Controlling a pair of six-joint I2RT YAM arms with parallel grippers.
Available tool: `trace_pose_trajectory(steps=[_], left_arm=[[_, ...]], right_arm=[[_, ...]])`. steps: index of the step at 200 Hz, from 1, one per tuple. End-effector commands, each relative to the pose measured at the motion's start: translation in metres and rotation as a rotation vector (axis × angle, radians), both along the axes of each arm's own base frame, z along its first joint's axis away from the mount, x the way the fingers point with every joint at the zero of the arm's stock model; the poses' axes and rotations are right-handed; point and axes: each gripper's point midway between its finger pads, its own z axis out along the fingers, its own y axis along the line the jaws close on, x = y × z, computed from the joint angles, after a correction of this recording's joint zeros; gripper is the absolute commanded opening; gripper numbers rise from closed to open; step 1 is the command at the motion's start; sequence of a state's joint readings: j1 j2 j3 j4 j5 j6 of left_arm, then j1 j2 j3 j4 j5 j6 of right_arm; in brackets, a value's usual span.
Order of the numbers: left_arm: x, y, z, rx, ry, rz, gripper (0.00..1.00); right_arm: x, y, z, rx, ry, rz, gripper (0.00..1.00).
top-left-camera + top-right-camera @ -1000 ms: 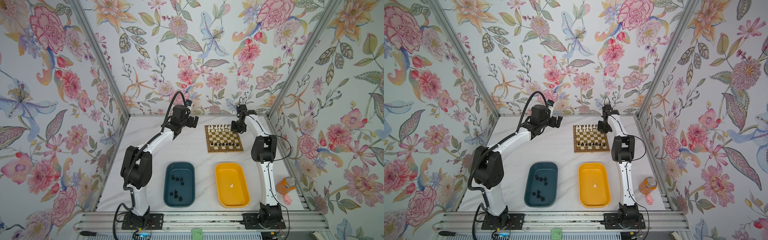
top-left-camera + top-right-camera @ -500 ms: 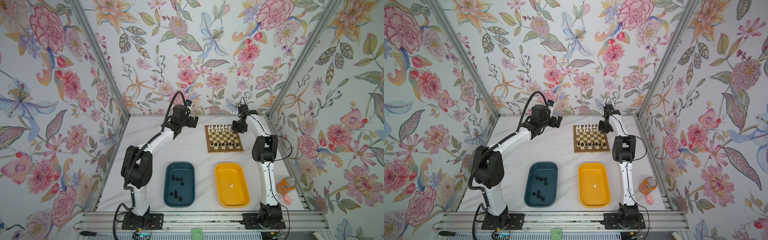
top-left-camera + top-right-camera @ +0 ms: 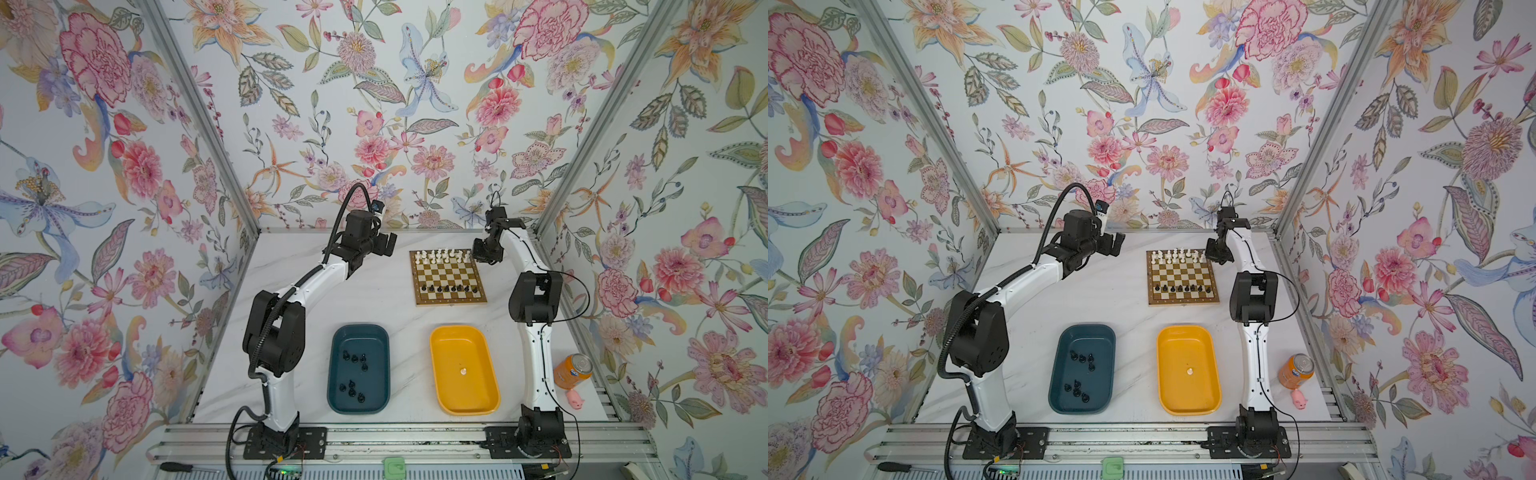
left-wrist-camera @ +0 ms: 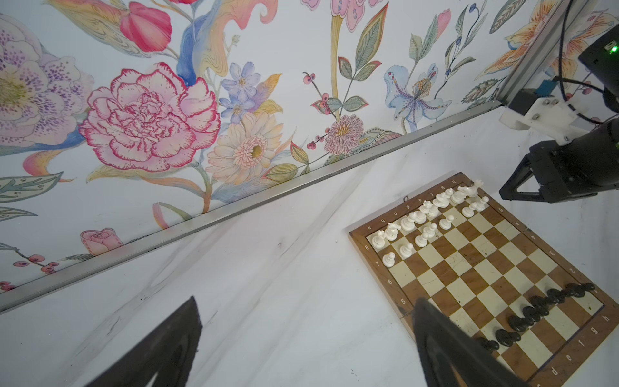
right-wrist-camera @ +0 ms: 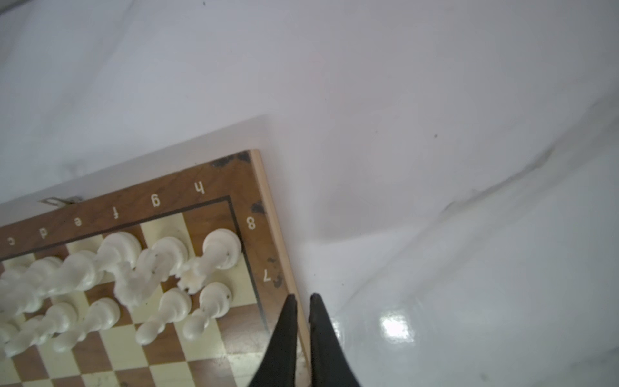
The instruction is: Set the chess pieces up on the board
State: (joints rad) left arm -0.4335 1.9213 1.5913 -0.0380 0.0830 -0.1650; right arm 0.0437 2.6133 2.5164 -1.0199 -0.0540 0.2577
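The board (image 3: 449, 275) sits near the surface's far edge. White chess pieces (image 3: 442, 254) line its far two rows, and a single row of black pieces (image 3: 446, 288) stands on its near side. More black pieces lie in the teal tray (image 3: 360, 327), and one white piece lies in the yellow tray (image 3: 457, 328). The left claw (image 4: 306, 299) gapes wide and is empty. The right claw (image 5: 303, 301), nearly closed, holds nothing by the board's far right corner.

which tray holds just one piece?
The yellow tray: a lone white piece sits near its middle. The teal tray beside it holds several black pieces.

White marbled tabletop (image 3: 374, 299) with wooden chessboard (image 3: 449, 274), teal tray (image 3: 376, 374), yellow tray (image 3: 465, 395), orange soda can (image 3: 572, 371), pink pig toy (image 3: 575, 401)
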Motion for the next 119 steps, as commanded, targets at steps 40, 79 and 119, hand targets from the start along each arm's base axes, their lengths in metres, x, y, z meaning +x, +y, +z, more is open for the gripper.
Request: trace_pose_trajectory(steps=[40, 79, 119], left_arm=[[0.008, 0.01, 0.011, 0.002, -0.017, 0.048, 0.99], [0.007, 0.012, 0.011, 0.009, -0.013, 0.057, 0.99], [0.007, 0.012, 0.009, 0.009, -0.008, 0.063, 0.99]], right_arm=[[0.013, 0.016, -0.006, 0.059, -0.031, -0.001, 0.12], [0.014, 0.018, -0.011, 0.069, -0.027, 0.0, 0.12], [0.013, 0.023, -0.018, 0.086, -0.014, 0.013, 0.12]])
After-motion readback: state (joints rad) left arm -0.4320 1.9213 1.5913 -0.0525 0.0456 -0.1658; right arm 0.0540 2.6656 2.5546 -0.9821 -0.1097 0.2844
